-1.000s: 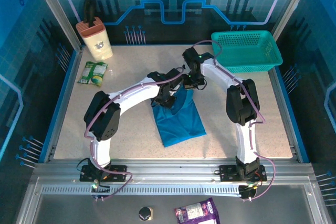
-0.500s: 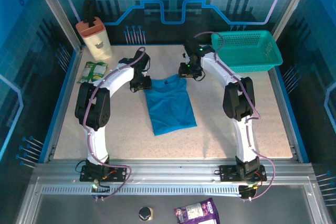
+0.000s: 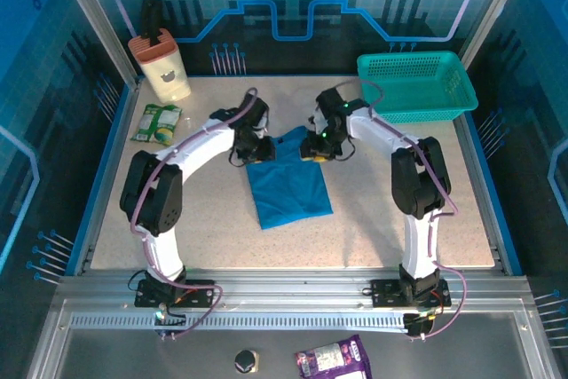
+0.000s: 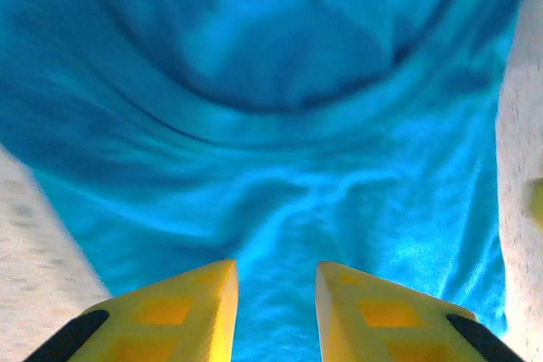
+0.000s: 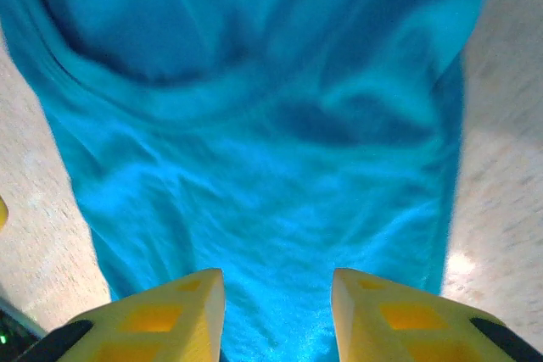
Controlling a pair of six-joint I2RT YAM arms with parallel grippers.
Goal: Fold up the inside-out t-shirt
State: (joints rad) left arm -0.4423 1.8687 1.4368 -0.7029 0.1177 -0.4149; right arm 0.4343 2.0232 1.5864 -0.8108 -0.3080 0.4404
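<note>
soft wrinkly blue t-shirt (image 3: 288, 185), roughly rect. shape

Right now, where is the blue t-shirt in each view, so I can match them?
Top external: t-shirt lies flat mid-table, its far edge between left gripper and right gripper.
Left wrist: t-shirt spreads across the picture beyond the yellow fingers.
Right wrist: likewise, beyond its fingers.
Shared landmark: speckled table, bordering the cloth on both sides.
</note>
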